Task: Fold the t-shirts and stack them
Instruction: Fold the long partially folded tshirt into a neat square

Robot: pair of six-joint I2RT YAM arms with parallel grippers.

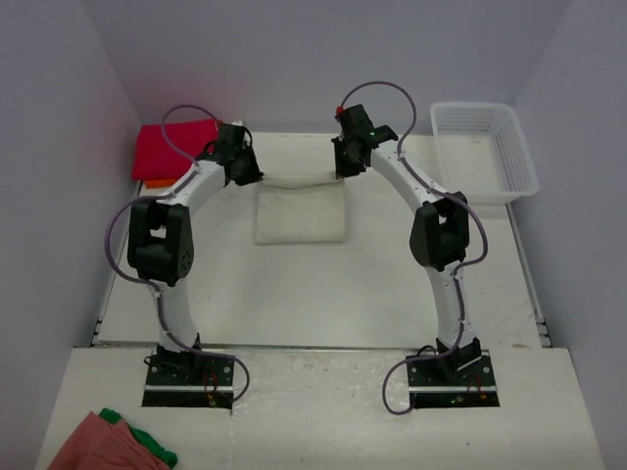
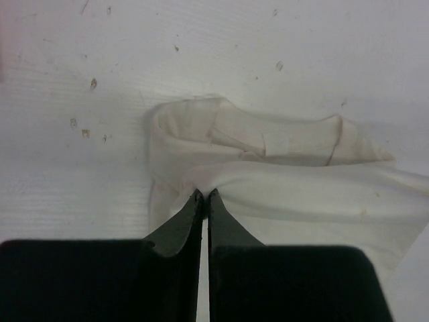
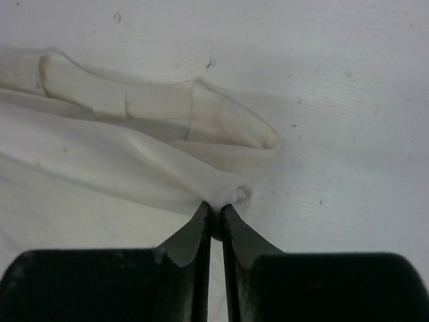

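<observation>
The cream-white t-shirt lies as a folded rectangle in the middle of the table, its far edge lifted. My left gripper is shut on its far left corner; in the left wrist view the black fingertips pinch the cream cloth. My right gripper is shut on its far right corner; in the right wrist view it pinches a bunched edge of the shirt. The magenta-red t-shirt lies folded at the far left on top of the orange t-shirt, of which only an edge shows.
A white plastic mesh basket stands at the far right. Salmon-pink and green cloths lie on the near shelf at the bottom left. Side walls close in the table on the left and right.
</observation>
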